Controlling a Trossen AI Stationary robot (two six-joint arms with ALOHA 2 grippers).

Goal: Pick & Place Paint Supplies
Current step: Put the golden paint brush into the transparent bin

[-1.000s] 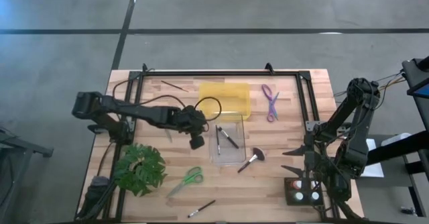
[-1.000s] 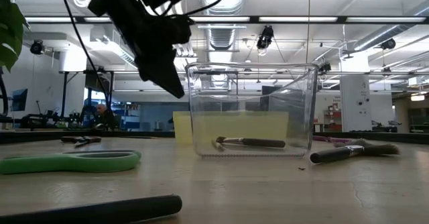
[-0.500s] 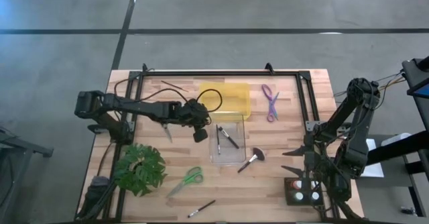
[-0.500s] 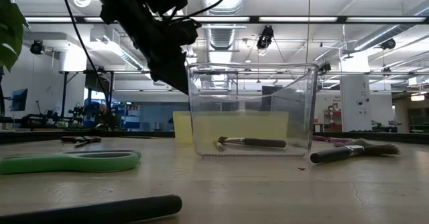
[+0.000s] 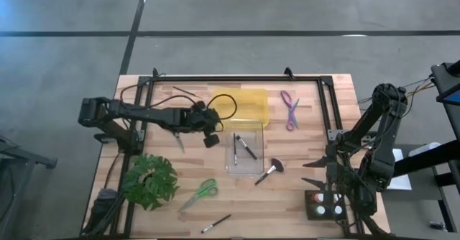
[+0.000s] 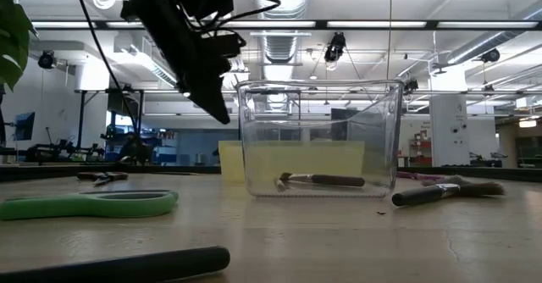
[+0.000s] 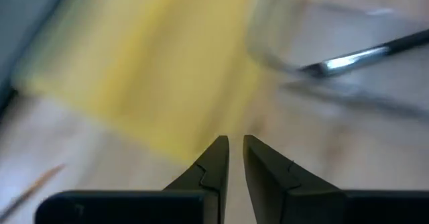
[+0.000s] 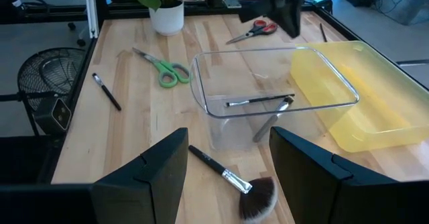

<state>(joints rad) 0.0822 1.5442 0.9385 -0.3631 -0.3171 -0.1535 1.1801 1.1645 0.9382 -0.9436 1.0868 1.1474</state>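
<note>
Beside the clear bin (image 5: pixel 244 156), the left gripper (image 5: pixel 209 140) hovers empty, jaws nearly closed; two brushes (image 5: pixel 245 147) already lie inside. Right gripper (image 8: pixel 226 158) waits, jaws half open, near the broad brush (image 5: pixel 270 170).

Table centre: clear bin (image 5: pixel 244 154), two thin brushes (image 5: pixel 244 147) inside.
Behind clear bin: yellow tray (image 5: pixel 243 105), touching or just beside its far edge.
Right of clear bin: broad-headed brush (image 5: pixel 270 171), near its corner.
Far right of tray: scissors (image 5: pixel 290 109).
Front left: potted plant (image 5: pixel 149 180); scissors (image 5: pixel 200 193) between plant and clear bin.
Front edge: thin brush (image 5: pixel 215 223).
Front right corner: paint bottles (image 5: pixel 323 204).
Left tool (image 5: pixel 210 138): above table (image 5: pixel 302 197), just left of clear bin.
Right tool (image 8: pixel 224 177): over right side of table, near paint bottles.
</note>
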